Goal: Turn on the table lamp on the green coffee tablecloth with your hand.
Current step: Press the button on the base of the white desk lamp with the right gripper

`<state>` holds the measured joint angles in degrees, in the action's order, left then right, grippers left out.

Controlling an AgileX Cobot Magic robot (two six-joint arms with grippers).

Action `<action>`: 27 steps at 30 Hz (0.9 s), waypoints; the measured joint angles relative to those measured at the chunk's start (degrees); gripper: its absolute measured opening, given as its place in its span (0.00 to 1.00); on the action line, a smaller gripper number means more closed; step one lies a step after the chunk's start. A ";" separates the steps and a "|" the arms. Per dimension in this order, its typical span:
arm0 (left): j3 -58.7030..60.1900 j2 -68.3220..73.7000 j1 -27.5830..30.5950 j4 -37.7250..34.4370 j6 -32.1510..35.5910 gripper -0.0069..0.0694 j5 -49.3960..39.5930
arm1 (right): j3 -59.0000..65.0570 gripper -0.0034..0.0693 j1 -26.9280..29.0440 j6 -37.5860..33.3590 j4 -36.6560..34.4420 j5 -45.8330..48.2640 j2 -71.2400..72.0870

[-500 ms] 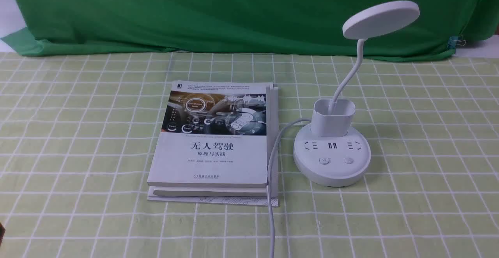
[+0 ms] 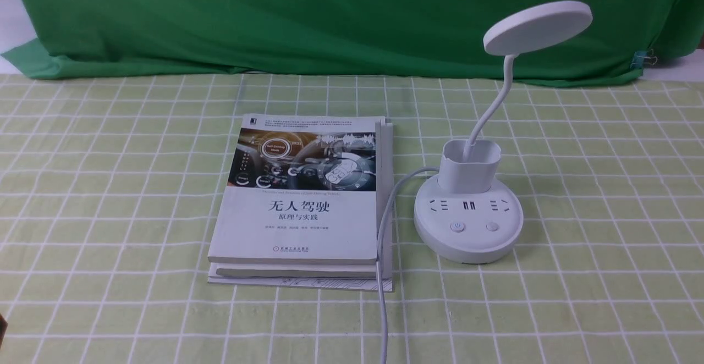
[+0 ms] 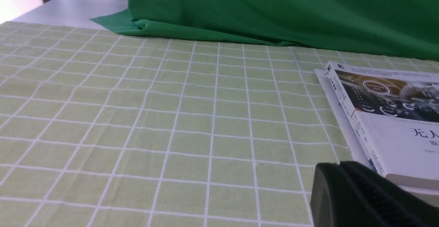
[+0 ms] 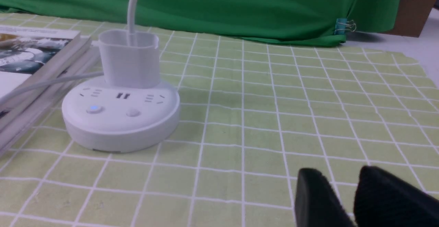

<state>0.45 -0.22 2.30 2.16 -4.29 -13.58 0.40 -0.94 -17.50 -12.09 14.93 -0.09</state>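
The white table lamp [image 2: 467,226] stands on the pale green checked tablecloth [image 2: 605,215], right of centre. Its disc head [image 2: 538,26] shows no glow. Two buttons [image 2: 457,226] sit on the front of the round base. In the right wrist view the lamp [image 4: 120,114] is ahead and to one side, and one button [image 4: 94,109] shows a faint blue light. My right gripper [image 4: 343,174] hovers low over the cloth, well short of the base, its jaws slightly apart and empty. My left gripper [image 3: 337,165] is shut and empty. Neither gripper shows in the front view.
A stack of books [image 2: 300,204] lies left of the lamp, and it also shows beside my left gripper in the left wrist view [image 3: 394,124]. The lamp's white cord [image 2: 385,226] runs along the books' edge to the table front. A dark green backdrop [image 2: 330,17] hangs at the back.
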 joint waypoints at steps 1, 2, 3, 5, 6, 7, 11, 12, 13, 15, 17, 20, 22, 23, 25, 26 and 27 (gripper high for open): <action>0.00 0.00 0.00 0.00 0.00 0.09 0.00 | 0.00 0.38 0.00 0.00 0.00 0.00 0.00; 0.00 0.00 0.00 0.00 0.00 0.09 0.00 | 0.00 0.38 0.00 0.00 0.00 0.00 0.00; 0.00 0.00 0.00 0.00 0.00 0.09 0.00 | 0.00 0.38 0.00 0.00 0.00 0.00 0.00; 0.00 0.00 0.00 0.00 0.00 0.09 0.00 | 0.00 0.38 0.00 0.00 0.00 0.00 0.00; 0.00 0.00 0.00 0.00 0.00 0.09 0.00 | 0.00 0.38 0.00 0.00 0.00 -0.04 0.00; 0.00 0.00 0.00 0.00 0.00 0.09 0.00 | 0.00 0.38 0.00 0.00 0.00 -0.04 0.00; 0.00 0.00 0.00 0.00 0.00 0.09 0.00 | 0.00 0.38 0.00 0.00 0.00 -0.04 0.00; 0.00 0.00 0.00 0.00 0.00 0.09 0.00 | 0.00 0.38 0.00 0.00 0.00 -0.04 0.00; 0.00 0.00 0.00 0.00 0.00 0.09 0.00 | 0.00 0.38 0.00 0.00 0.00 -0.04 0.00; 0.00 0.00 0.00 0.00 0.00 0.09 0.00 | 0.00 0.38 0.00 0.00 0.00 -0.28 0.00; 0.00 0.00 0.00 0.00 0.00 0.09 0.00 | 0.00 0.38 0.00 0.00 0.00 -1.53 0.00; 0.00 0.00 0.00 0.00 0.00 0.09 0.00 | 0.00 0.38 0.00 2.68 -1.31 -5.16 0.00; 0.00 0.00 0.00 0.00 0.00 0.09 0.00 | 0.00 0.38 0.00 8.39 -3.25 -8.51 0.00; 0.00 0.00 0.00 0.00 0.00 0.09 0.00 | 0.00 0.38 0.00 11.91 -3.86 -10.26 0.00; 0.00 0.00 0.00 0.00 0.00 0.09 0.00 | 0.00 0.38 0.00 18.45 -4.39 -13.00 0.00; 0.00 0.00 0.00 0.00 0.00 0.09 0.00 | 0.00 0.38 0.00 22.03 -4.54 -14.11 0.00; 0.00 0.00 0.00 0.00 0.00 0.09 0.00 | 0.00 0.38 0.00 22.76 -4.54 -14.31 0.00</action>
<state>0.45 -0.22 2.30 2.16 -4.29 -13.58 0.40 -0.94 5.27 -16.62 0.63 -0.09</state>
